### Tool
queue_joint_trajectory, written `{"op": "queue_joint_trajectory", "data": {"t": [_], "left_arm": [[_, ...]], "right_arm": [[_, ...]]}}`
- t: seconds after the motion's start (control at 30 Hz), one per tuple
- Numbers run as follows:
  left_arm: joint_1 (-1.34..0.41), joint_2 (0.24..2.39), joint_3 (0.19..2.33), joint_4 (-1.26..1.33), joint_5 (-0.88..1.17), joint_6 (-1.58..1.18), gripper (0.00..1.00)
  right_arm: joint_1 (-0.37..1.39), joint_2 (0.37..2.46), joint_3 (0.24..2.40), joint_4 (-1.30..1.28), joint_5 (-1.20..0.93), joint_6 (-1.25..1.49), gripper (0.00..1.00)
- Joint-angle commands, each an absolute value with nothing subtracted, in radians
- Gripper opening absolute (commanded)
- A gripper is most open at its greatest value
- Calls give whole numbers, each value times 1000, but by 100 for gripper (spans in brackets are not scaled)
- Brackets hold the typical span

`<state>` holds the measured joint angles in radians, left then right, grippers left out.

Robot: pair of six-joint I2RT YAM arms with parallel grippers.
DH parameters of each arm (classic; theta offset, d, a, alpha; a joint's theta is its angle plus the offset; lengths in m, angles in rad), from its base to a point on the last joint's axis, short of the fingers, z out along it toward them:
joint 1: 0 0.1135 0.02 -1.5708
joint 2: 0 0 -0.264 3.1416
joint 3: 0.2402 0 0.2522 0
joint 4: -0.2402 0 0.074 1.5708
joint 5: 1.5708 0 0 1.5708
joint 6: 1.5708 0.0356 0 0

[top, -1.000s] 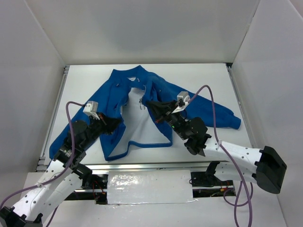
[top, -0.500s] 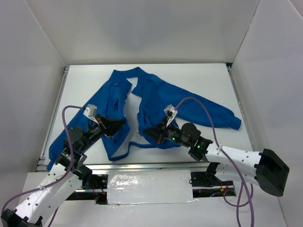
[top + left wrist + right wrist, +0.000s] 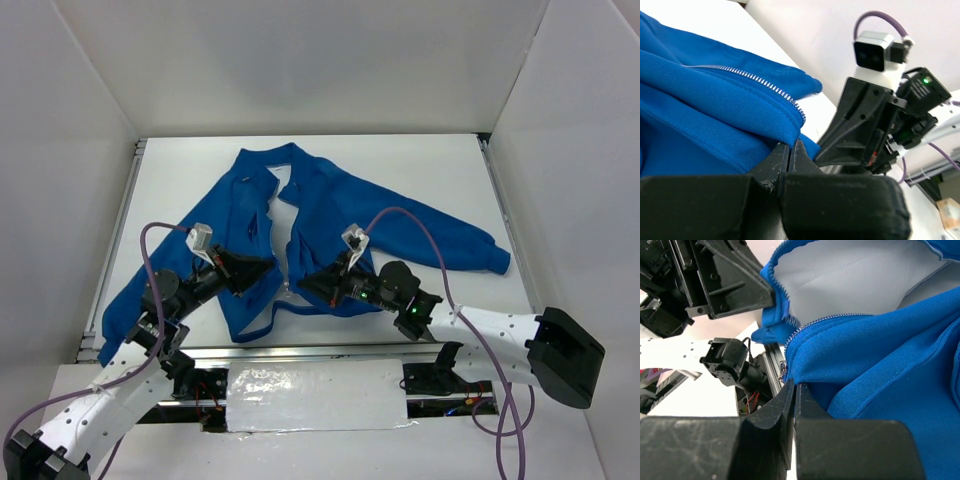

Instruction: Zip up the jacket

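The blue jacket [image 3: 340, 205] lies spread on the white table [image 3: 440, 160], collar at the back, front edges drawn close with a thin strip of white lining [image 3: 283, 222] between them. My left gripper [image 3: 268, 266] is shut on the left front edge near the hem. In the left wrist view its jaws [image 3: 790, 146] pinch blue fabric just under the silver zipper teeth [image 3: 750, 77]. My right gripper [image 3: 300, 282] is shut on the right front edge at the hem. In the right wrist view its jaws [image 3: 795, 386] clamp the fabric below the zipper teeth [image 3: 840, 317].
White enclosure walls [image 3: 70, 150] stand on three sides. A metal rail [image 3: 300, 350] runs along the table's near edge, with a foil-covered patch [image 3: 315, 395] below it. Purple cables [image 3: 420, 215] arc above both wrists. The jacket's right sleeve [image 3: 470, 245] stretches toward the right.
My right gripper has pulled its front panel down and to the left, covering most of the white lining. My left gripper has shifted right, so the two grippers are now close together at the hem.
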<state>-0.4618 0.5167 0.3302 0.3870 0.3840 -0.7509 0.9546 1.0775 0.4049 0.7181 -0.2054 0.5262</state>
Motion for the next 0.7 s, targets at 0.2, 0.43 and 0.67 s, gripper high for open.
{"op": "queue_joint_trajectory", "data": {"t": [0.2,0.43,0.67], "left_arm": [[-466,491,321,525,485,-770,0],[-466,489,304,517,500,-769,0],[-466,492,288,518,511,-773,0]], "right_arm": [[936,1080,462,822,-207,545,0],[913,1063,453,839,-244,561,0],[907,1057,452,838,-273,572,0]]}}
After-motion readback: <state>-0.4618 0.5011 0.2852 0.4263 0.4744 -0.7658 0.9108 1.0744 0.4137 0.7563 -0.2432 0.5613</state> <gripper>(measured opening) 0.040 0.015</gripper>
